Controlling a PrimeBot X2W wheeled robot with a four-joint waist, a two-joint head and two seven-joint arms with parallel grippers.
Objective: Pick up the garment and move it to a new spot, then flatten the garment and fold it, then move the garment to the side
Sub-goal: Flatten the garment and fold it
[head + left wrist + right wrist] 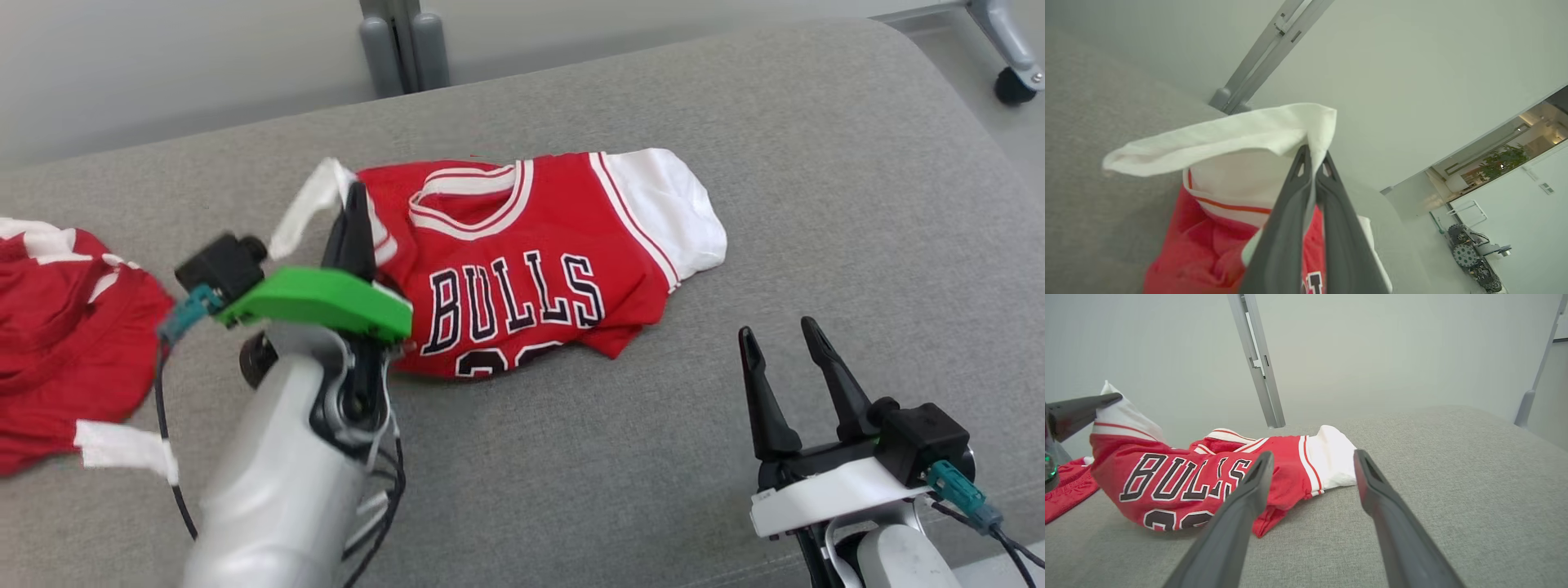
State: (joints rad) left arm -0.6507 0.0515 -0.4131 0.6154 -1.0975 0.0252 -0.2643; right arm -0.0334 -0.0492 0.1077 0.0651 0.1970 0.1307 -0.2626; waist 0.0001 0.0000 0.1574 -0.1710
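Note:
The garment (522, 261) is a red jersey with "BULLS" lettering and white sleeves, lying face up on the grey cushion (816, 204). My left gripper (357, 214) is shut on its white left sleeve (314, 200), lifting that corner off the cushion. The left wrist view has the closed fingers pinching the white sleeve (1229, 139) with red cloth (1208, 245) hanging below. My right gripper (784, 331) stands open to the lower right of the jersey, touching nothing. Through its spread fingers, the right wrist view looks at the jersey (1180, 482) and its other white sleeve (1331, 461).
A second red and white garment (65, 327) lies crumpled at the cushion's left edge. Behind the cushion are a pale wall and a grey metal post (404, 45). A caster wheel (1014, 82) stands at the far right. Bare cushion stretches right of the jersey.

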